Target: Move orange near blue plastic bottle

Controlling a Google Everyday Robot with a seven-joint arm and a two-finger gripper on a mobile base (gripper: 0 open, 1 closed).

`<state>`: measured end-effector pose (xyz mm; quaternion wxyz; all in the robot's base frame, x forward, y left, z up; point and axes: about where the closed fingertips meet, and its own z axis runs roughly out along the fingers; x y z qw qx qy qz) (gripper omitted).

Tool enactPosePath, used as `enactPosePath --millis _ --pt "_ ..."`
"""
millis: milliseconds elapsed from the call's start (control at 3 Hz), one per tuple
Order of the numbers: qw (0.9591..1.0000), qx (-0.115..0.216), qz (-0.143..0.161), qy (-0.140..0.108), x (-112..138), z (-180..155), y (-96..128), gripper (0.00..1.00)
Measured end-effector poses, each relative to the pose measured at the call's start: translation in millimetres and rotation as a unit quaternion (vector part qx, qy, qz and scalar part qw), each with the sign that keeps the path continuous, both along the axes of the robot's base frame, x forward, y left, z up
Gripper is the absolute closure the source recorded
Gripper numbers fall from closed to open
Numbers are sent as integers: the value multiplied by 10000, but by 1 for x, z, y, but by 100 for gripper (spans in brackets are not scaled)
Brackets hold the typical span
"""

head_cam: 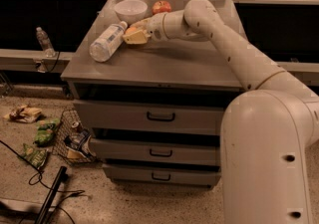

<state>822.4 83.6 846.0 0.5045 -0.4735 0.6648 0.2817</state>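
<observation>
The orange (131,30) sits between the pale fingers of my gripper (133,35), which is opening just above the cabinet top (164,66). The blue plastic bottle (106,42) lies on its side at the left of the cabinet top, cap pointing towards the back. The gripper and orange are right next to the bottle's cap end, on its right side. My arm reaches in from the right across the cabinet top.
A white bowl (130,10) and a red apple (161,7) stand at the back of the cabinet top, just behind the gripper. A small clear bottle (44,41) stands on a ledge at the left. A wire basket (70,138) and wrappers lie on the floor.
</observation>
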Motion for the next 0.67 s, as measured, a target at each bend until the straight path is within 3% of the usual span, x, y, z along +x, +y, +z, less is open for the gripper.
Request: enactPosePath --millis 667 --pt "10000 -66 0 -36 -5 6 4 13"
